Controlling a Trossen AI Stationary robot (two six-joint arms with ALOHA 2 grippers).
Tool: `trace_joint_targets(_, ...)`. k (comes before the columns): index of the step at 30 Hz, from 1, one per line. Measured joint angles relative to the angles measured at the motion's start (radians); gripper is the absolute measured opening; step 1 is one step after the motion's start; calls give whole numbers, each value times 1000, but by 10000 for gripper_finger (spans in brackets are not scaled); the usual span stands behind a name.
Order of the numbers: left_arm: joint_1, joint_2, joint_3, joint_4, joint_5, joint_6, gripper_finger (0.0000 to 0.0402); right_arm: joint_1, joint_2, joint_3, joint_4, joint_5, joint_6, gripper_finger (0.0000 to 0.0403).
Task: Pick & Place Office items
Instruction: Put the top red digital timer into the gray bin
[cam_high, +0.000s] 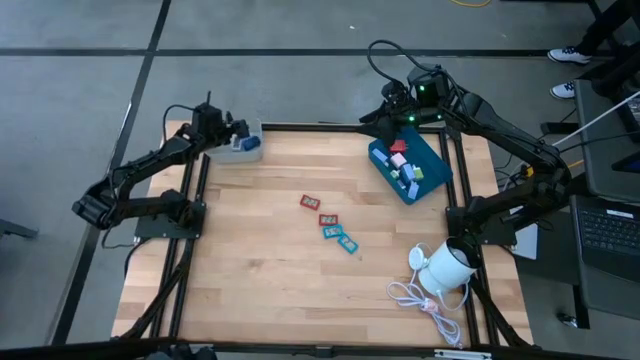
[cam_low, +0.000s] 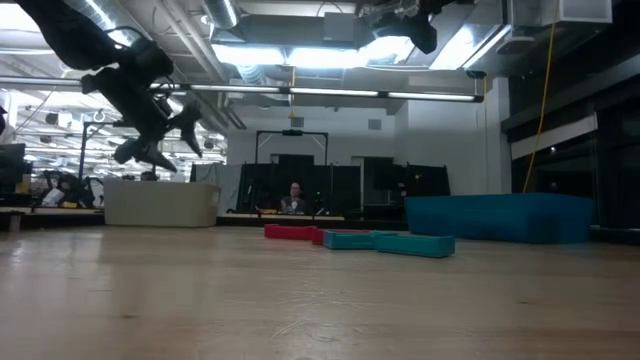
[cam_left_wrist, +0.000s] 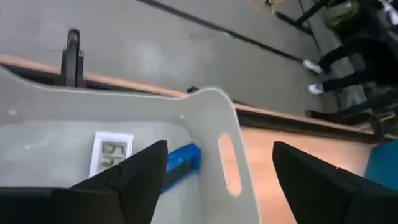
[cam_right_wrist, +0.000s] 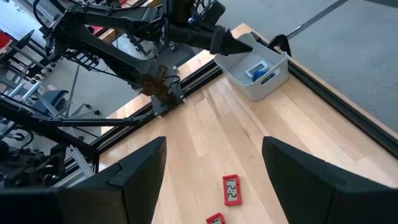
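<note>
Two red pieces (cam_high: 310, 202) (cam_high: 328, 219) and two teal ones (cam_high: 333, 233) (cam_high: 347, 243) lie flat in a row mid-table. The low view shows them as a red strip (cam_low: 290, 232) and teal strips (cam_low: 415, 245). A dark blue piece (cam_left_wrist: 180, 165) lies in the grey tray (cam_high: 243, 146) beside a white-framed piece (cam_left_wrist: 112, 152). Red, pink and pale pieces (cam_high: 402, 158) fill the blue tray (cam_high: 432, 180). My left gripper (cam_high: 236, 130) (cam_left_wrist: 221, 147) hovers open and empty over the grey tray. My right gripper (cam_high: 398, 104) (cam_right_wrist: 214, 142) hangs open and empty, high above the blue tray's far end.
A white round object (cam_high: 447, 265) with a coiled white cable (cam_high: 420, 298) sits near the table's right near corner. The grey tray stands at the far left corner and the blue tray at the far right. Bare wood stretches across the near left part. A person (cam_low: 294, 200) sits far behind.
</note>
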Motion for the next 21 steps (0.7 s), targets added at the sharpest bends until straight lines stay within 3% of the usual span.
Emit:
trace_joint_targets(2,1,0,0,20,24,0,291,0,0,0,0,-1,0,271)
trace_joint_targets(4,-9,-1,0,75,118,30,290,0,0,0,0,-1,0,271)
trace_joint_targets(8,-139,-2,64,64,230,133,272,0,0,0,0,-1,-6,271)
trace_joint_targets(13,-409,42,232,-169,180,376,261,0,0,0,0,-24,-11,271)
trace_joint_targets(21,-731,291,544,-480,47,713,272,0,0,0,0,-28,-27,271)
